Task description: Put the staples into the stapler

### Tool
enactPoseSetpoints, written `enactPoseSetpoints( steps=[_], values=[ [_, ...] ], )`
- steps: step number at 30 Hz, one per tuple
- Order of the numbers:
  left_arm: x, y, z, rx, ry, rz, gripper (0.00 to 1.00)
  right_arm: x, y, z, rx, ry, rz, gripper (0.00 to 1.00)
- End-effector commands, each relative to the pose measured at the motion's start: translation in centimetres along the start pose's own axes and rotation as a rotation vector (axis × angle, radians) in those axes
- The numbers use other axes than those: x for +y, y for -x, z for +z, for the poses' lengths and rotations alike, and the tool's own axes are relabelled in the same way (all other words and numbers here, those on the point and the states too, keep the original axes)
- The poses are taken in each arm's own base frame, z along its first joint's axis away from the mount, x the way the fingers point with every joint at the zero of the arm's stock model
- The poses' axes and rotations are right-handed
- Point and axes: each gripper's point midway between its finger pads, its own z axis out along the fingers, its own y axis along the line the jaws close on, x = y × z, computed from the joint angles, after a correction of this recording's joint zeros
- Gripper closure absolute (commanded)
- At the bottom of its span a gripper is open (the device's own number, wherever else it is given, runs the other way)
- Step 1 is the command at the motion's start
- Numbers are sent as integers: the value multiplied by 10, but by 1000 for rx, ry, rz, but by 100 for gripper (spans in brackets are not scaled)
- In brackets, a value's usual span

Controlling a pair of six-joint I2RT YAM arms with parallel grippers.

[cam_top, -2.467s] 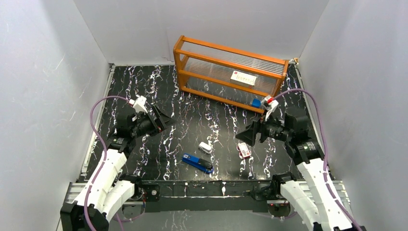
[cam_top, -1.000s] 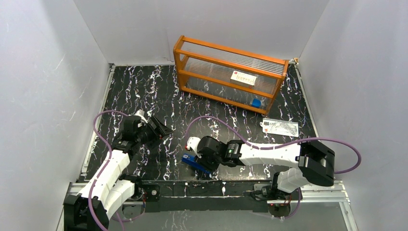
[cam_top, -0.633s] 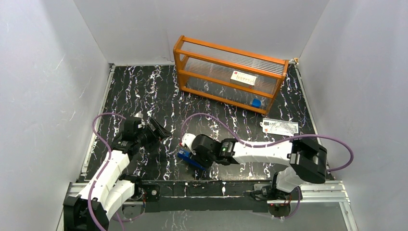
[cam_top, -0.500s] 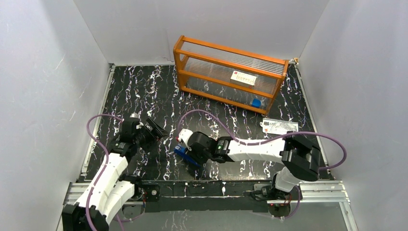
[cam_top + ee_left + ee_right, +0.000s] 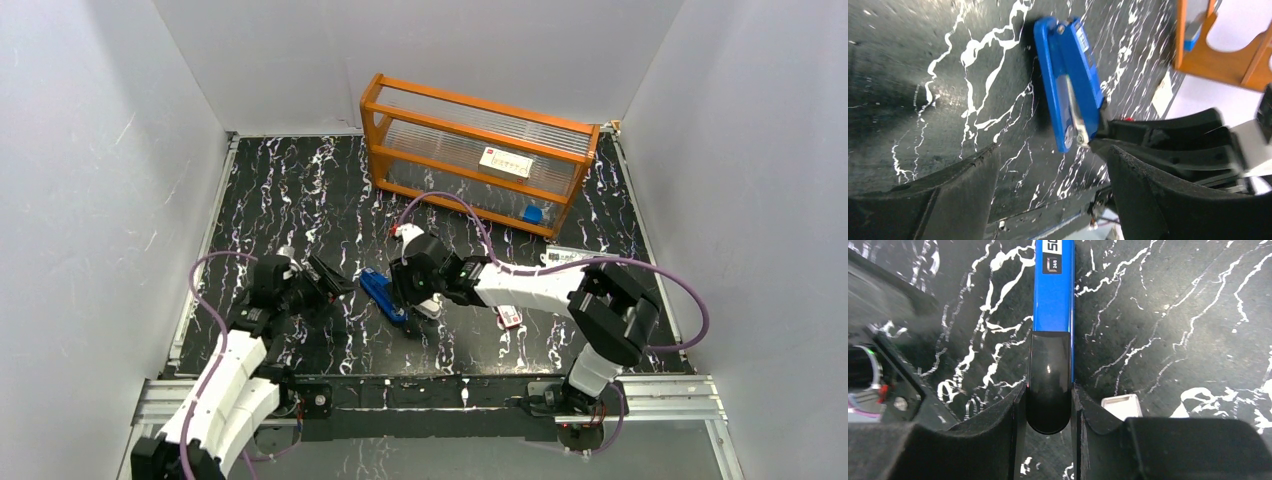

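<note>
The blue stapler [image 5: 381,293] with its black front end lies low over the dark marbled table, left of centre. My right gripper [image 5: 1049,390] is shut on that black end, one finger against each side. In the left wrist view the stapler [image 5: 1068,85] shows its side and metal underside. My left gripper [image 5: 1053,155] stands open just left of it, nothing between its fingers; in the top view the left gripper [image 5: 328,279] is a short gap from the stapler's rear. The staples themselves are out of view. A small red-and-white box [image 5: 510,317] lies to the right.
An orange rack [image 5: 470,110] with clear shelves stands at the back, a blue piece [image 5: 533,213] at its foot. A white card [image 5: 582,261] lies at the right. A small white rounded object [image 5: 1120,405] sits beside my right fingers. The right arm stretches across the table's middle.
My right arm has carried the stapler left and away from the near edge, toward the left gripper. The left gripper has shifted slightly nearer and stayed open.
</note>
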Motion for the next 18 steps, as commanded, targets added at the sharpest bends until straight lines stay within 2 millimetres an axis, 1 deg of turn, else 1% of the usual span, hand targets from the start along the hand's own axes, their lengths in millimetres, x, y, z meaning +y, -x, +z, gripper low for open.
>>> enactPoseSetpoints(
  steps=[1, 3, 7, 10, 13, 14, 18],
  values=[
    [-17, -25, 10, 175, -132, 24, 26, 48, 53, -5, -121, 234, 155, 76],
    [-15, -31, 15, 220, -140, 13, 26, 48, 54, -3, -110, 246, 198, 77],
    [-5, -42, 24, 273, -132, -11, 28, 43, 51, 2, -84, 243, 276, 79],
    [-2, -49, 28, 289, -149, -42, 34, 40, 48, 4, -68, 249, 334, 78],
    [8, -54, 31, 286, -133, -64, 42, 38, 48, 4, -63, 259, 385, 79],
    [7, -52, 33, 272, -146, -56, 44, 38, 48, 5, -61, 262, 396, 79],
    [9, -54, 37, 268, -161, -51, 49, 40, 48, 6, -47, 283, 433, 80]
  ],
)
